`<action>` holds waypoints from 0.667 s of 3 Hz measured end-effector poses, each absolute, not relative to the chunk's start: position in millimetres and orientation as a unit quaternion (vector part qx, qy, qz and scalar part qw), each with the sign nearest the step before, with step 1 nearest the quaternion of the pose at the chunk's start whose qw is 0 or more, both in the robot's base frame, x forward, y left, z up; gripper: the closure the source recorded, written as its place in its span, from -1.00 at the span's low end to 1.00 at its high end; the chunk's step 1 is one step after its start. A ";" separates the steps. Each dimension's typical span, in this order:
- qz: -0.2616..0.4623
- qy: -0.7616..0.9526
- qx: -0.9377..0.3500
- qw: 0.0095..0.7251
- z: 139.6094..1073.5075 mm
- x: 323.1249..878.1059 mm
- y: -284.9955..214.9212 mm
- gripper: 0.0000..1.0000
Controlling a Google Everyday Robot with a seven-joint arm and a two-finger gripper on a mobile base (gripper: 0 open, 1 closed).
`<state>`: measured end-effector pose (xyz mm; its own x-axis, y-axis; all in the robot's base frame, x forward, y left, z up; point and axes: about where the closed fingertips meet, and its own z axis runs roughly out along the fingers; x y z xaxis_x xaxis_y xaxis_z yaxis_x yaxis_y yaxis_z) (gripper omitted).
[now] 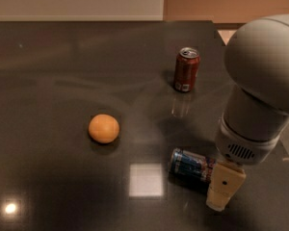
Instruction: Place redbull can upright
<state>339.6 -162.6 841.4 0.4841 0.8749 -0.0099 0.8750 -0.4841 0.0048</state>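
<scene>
The redbull can (191, 164) lies on its side on the dark table (62, 71), in the lower right of the camera view. It is blue and silver, with one silver end facing left. My gripper (221, 196) hangs from the large white arm (260, 100) and sits at the can's right end, low over the table. The can's right end is hidden behind the gripper.
A shorter dark-red soda can (186, 69) stands upright behind the redbull can. An orange (104, 128) lies to the left, at mid table. The table's right edge (220, 35) runs close behind the arm. A bright light reflection (146, 179) shows on the tabletop.
</scene>
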 end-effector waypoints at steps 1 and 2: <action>-0.007 0.500 0.866 0.004 839.6 342.0 -163.1 -0.19; -0.011 0.485 0.875 -0.001 845.1 342.5 -161.4 0.28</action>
<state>342.5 -161.4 845.1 0.5297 0.8480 -0.0186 0.8479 -0.5300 -0.0124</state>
